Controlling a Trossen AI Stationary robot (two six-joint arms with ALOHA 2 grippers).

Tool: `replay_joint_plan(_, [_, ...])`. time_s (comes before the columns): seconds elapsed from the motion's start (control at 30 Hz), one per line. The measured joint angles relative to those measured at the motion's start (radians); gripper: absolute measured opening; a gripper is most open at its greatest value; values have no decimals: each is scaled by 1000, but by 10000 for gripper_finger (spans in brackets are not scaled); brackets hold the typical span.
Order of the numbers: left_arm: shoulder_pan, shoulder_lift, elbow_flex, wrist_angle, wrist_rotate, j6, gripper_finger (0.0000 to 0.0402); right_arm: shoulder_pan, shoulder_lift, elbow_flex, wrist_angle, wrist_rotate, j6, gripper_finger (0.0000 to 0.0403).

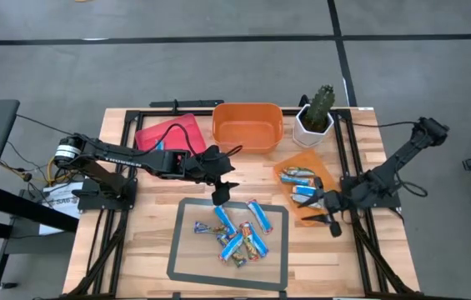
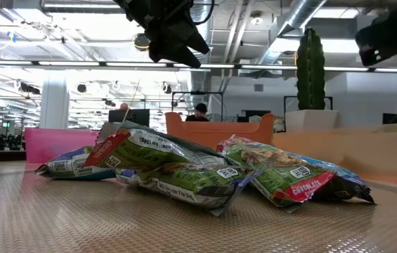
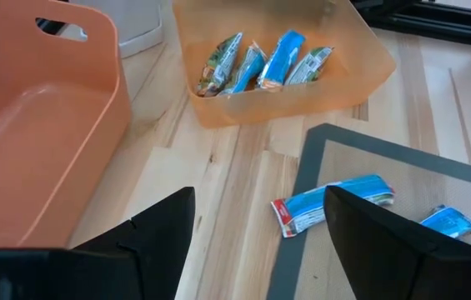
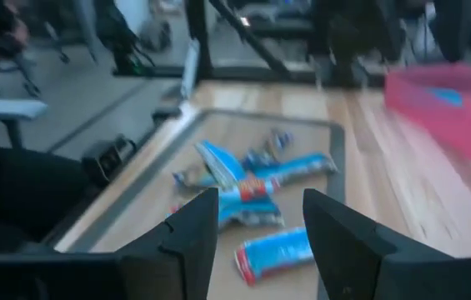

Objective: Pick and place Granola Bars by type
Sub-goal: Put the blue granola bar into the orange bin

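Observation:
Several Granola Bars in blue and green wrappers lie piled on a grey-edged mat; the low view shows the pile up close. More bars lie in a shallow orange tray at the right. My left gripper hangs open above the mat's far edge, with a single blue bar lying on the mat beyond its fingers. My right gripper stands open at the tray's near right corner, pointing toward the mat, nothing between its fingers.
A deep orange bin and a red bin stand at the table's far side. A cactus in a white pot stands at the far right. Black frame rails run along both table sides.

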Motion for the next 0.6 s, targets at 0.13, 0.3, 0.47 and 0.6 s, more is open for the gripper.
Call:
replay_joint_plan(0.13, [0,0,0,3,0,-6,258,-12,-60,-72,105,-64,-52,170])
replay_joint_plan(0.3, [0,0,0,5,-35,-10,258,-59,-135,-139,162,-145,-88,166])
replay_joint_plan(0.47, [0,0,0,10,-51,-10,258,-129,-220,-182,171,-213,-119,168])
replay_joint_plan(0.6, [0,0,0,10,-52,-11,258,-184,-272,-204,172,-268,-171,168])
